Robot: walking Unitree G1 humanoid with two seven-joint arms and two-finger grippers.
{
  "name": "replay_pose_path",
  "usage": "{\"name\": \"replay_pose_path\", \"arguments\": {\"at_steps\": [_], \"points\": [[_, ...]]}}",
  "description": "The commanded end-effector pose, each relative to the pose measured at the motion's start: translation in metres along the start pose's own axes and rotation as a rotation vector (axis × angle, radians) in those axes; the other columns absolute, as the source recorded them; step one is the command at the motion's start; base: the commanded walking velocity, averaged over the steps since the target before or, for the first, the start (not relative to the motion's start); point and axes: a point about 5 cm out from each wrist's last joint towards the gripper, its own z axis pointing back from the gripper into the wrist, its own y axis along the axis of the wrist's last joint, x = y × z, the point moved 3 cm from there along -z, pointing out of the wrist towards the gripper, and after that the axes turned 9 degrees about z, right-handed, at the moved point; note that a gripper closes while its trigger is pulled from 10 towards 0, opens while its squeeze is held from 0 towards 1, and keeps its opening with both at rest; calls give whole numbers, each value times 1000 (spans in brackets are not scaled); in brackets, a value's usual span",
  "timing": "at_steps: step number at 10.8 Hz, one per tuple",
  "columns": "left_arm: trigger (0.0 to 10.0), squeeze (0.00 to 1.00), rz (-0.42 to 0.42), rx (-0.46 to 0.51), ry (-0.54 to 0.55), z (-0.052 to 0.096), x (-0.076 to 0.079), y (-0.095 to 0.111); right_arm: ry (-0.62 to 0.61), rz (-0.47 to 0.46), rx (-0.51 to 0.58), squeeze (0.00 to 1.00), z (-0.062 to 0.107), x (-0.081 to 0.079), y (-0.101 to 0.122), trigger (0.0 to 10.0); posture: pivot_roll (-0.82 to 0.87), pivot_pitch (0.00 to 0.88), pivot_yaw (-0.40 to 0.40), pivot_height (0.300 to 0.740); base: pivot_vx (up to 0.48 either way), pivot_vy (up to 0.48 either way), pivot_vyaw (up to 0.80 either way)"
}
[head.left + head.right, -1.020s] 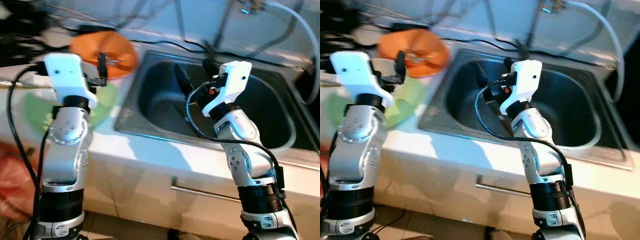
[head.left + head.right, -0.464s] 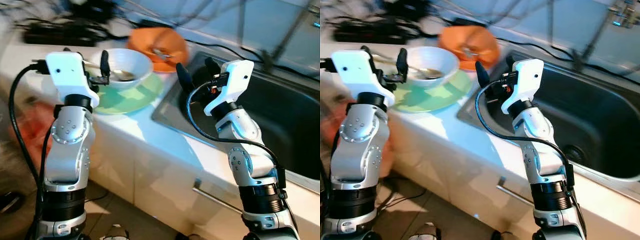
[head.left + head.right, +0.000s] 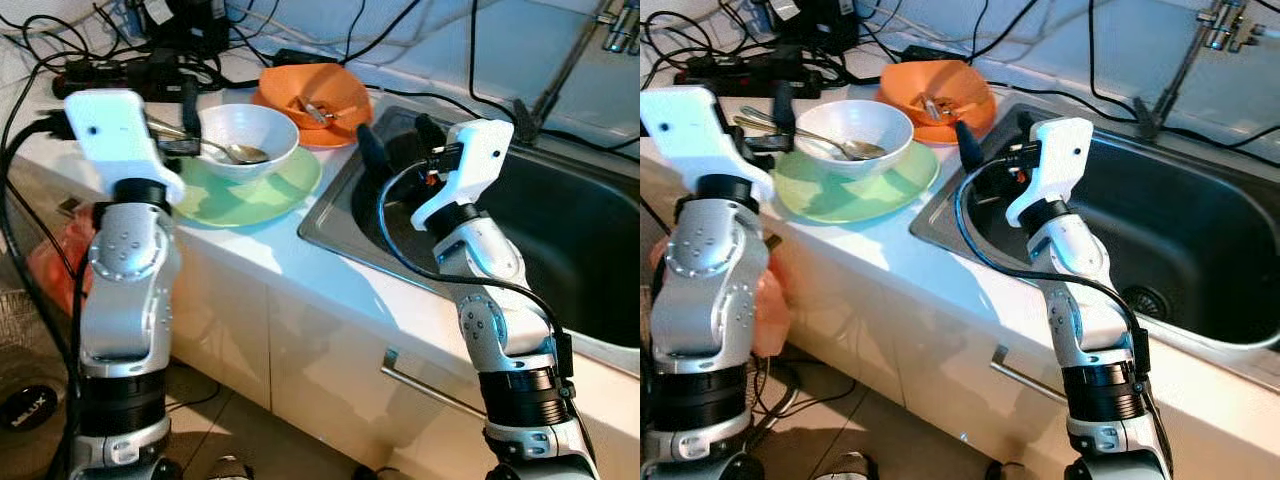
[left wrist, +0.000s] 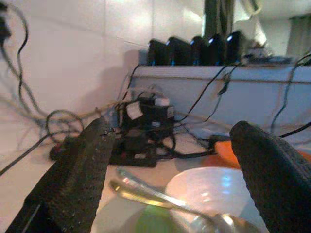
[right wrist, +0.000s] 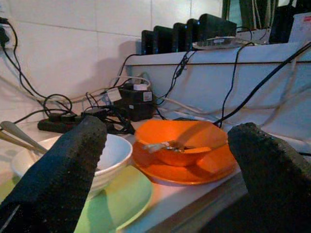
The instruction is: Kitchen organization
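Note:
A white bowl [image 3: 250, 138] with two spoons [image 3: 232, 152] in it stands on a green plate [image 3: 255, 192] on the white counter. Behind it sits an orange bowl on an orange plate [image 3: 312, 90], with cutlery inside. My left gripper [image 3: 172, 118] hovers open just left of the white bowl, higher than its rim; the left wrist view looks over the bowl [image 4: 214, 190] between the spread fingers [image 4: 80, 177]. My right gripper [image 3: 400, 145] is open above the sink's left edge, pointing at the orange bowl [image 5: 179, 145].
A steel sink [image 3: 560, 230] takes up the right side, with a faucet [image 3: 612, 22] at its back. Power strips and tangled cables [image 3: 150, 55] lie along the wall behind the dishes. A drawer handle [image 3: 430, 385] sits below the counter. An orange bag [image 3: 55, 265] hangs below the counter edge at left.
The camera has swung from the sink toward the counter's left, and the blur has cleared. Both arms keep about the same raised pose, grippers still open.

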Motion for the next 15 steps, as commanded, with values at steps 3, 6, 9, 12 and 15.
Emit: {"name": "replay_pose_path", "arguments": {"at_steps": [3,6,9,12,15], "points": [[10000,0,24,-19,68,-10,-16,0,-8,1,1,0,1,4,1,10000,73,81,-81,740,0,0,0],[10000,0,34,-23,80,-10,-18,0,-7,2,-1,0,1,4,1,10000,75,81,-83,740,0,420,0],[10000,0,27,-6,55,-10,-14,3,-8,2,-2,0,2,3,0,10000,73,83,-81,740,0,160,0],[10000,0,49,-5,48,-11,-13,5,-14,2,-5,0,3,4,0,10000,70,86,-82,740,0,0,0],[10000,0,59,-17,54,-13,-16,4,-17,4,-6,0,2,4,0,10000,71,87,-81,740,0,409,0]]}}
